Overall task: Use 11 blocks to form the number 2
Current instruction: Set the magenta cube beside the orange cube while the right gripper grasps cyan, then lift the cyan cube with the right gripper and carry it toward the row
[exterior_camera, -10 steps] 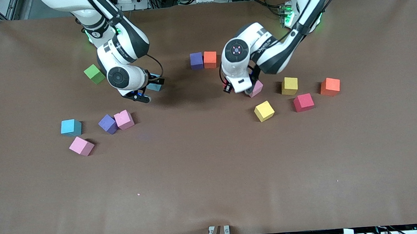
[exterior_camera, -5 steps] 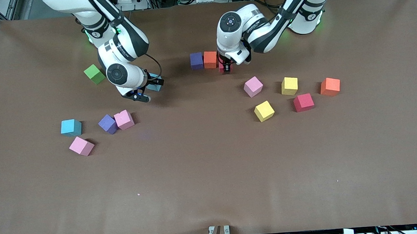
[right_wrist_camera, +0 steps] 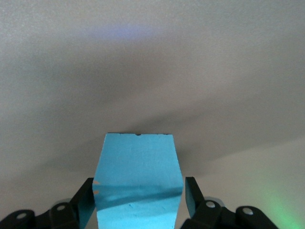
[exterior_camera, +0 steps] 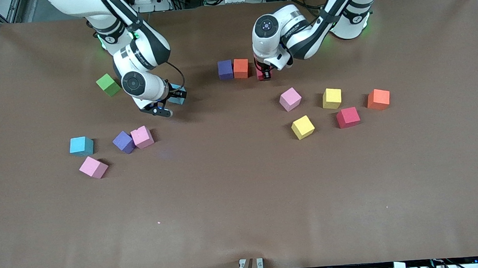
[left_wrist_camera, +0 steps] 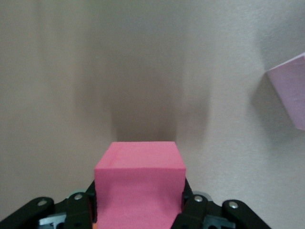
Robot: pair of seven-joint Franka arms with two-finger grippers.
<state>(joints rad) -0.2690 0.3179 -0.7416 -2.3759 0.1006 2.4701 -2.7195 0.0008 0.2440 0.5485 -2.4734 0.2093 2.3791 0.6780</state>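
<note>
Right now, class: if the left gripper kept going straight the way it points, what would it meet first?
The left gripper, shut on a red block, points down beside the orange block. It would probably meet the bare table first; the wrist view shows nothing in line, though its height above the table is unclear.

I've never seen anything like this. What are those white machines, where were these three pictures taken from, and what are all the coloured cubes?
They are two robot arms at a brown table. The wide picture looks down from a high camera; the two close-ups come from cameras on the arms' wrists. Foam blocks lie scattered, and a purple block and an orange block already sit side by side. The left tool grips a red block beside the orange one. The right tool grips a light blue block.
</note>
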